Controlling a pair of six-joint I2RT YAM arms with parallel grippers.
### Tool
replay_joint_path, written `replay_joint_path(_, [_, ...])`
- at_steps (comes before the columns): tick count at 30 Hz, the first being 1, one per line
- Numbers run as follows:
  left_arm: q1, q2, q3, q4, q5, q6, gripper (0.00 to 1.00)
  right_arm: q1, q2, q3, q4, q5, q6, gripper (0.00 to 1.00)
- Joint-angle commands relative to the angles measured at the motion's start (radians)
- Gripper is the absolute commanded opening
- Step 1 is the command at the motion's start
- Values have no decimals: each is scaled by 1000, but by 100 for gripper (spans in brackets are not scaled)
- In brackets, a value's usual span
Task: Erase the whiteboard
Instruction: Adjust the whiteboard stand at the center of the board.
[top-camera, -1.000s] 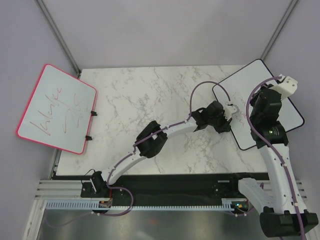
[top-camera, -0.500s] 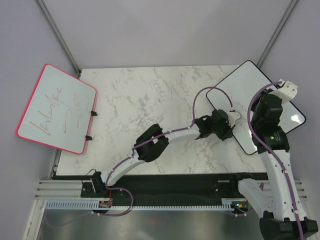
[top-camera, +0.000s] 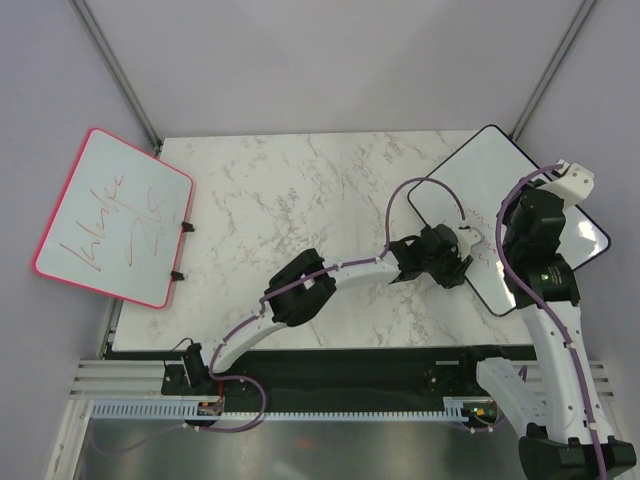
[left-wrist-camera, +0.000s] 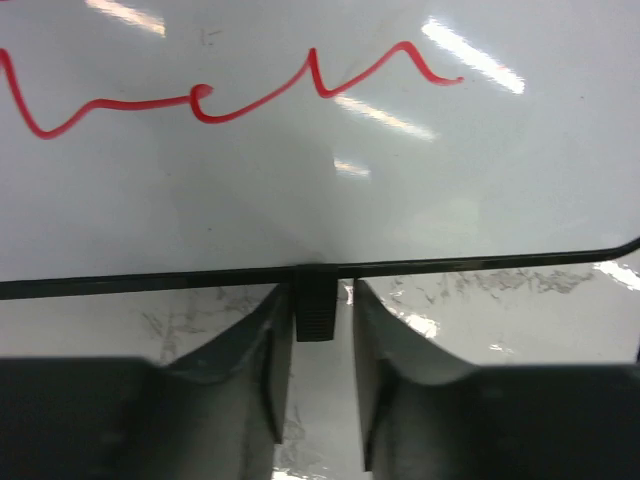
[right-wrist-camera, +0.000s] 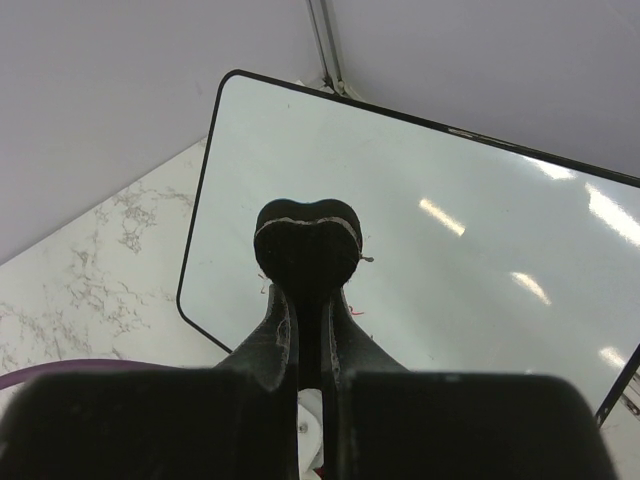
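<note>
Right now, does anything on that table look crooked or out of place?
The large black-framed whiteboard lies askew, turned diagonally with its right corner hanging past the marble table's edge. The pink-framed whiteboard on the left also overhangs, tilted. The right claw grips a dark pad. Nothing looks spilled or broken.

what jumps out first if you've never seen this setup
The black-framed whiteboard lies askew at the far right corner of the marble table, with a red squiggle on its face. The left gripper reaches across to its edge, fingers flanking a small black tab, while the right gripper holds a dark pad over the board. A pink-framed whiteboard overhangs the table's left edge.
</note>
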Motion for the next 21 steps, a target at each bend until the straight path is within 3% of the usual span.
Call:
replay_joint_path(1, [-52,27,-42,-235,79,-49,43,-3,8,18,7,-18,15,0])
replay_joint_path(2, [-52,27,-41,-236,81,-46,54,-2,8,16,7,-18,15,0])
replay_joint_path(5, [-52,27,-36,-244,89,-39,61,-3,7,15,8,-19,20,0])
replay_joint_path(14, [-51,-29,-91,-268,46,-26,61,-3,1,29,5,-47,41,0])
replay_joint_path(21, [-43,-154,-292,-230,-17,44,61,-3,-12,38,4,-61,49,0])
